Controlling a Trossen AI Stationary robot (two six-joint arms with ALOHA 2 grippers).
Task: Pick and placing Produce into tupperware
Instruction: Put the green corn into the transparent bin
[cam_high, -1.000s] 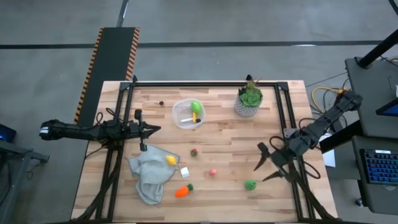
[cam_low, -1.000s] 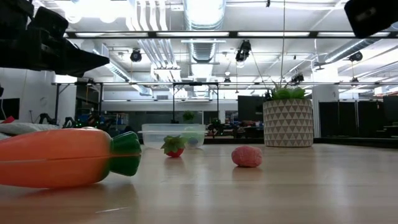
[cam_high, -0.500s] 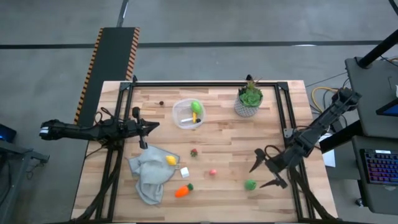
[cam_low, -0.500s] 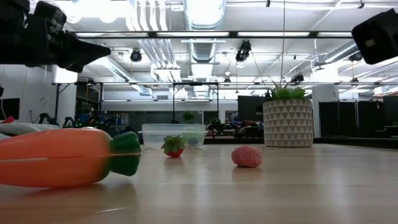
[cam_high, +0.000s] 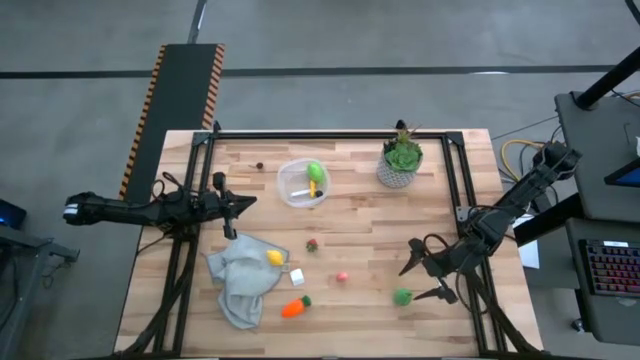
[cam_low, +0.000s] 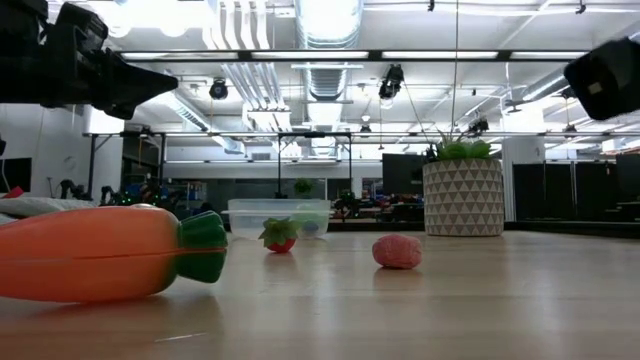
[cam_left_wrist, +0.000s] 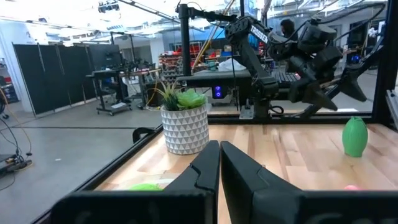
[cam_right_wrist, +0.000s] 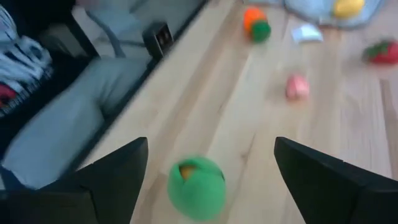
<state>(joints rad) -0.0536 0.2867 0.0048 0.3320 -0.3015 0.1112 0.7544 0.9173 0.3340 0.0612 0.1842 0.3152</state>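
The clear tupperware (cam_high: 300, 186) stands far of the table's middle with a green piece (cam_high: 316, 173) inside. Loose produce lies on the wood: a carrot (cam_high: 294, 307), a lemon (cam_high: 274, 257) on a grey cloth, a red piece (cam_high: 312, 244), a pink piece (cam_high: 342, 277) and a round green piece (cam_high: 402, 296). My right gripper (cam_high: 411, 284) hovers open just right of that green piece (cam_right_wrist: 196, 185), a finger on either side and above it. My left gripper (cam_high: 245, 205) is shut and level at the table's left, holding nothing.
A potted plant in a white patterned pot (cam_high: 400, 163) stands at the far right. A grey cloth (cam_high: 243, 282) and a small white cube (cam_high: 297, 277) lie near the carrot. A tiny dark piece (cam_high: 259, 166) sits left of the tupperware. Black frame rails run along the table's sides.
My right gripper has come down and toward the table's near edge, opening wider by the round green piece, and has tipped further downward. My left gripper's tip has tilted up a little while the arm stayed in place. No produce has moved.
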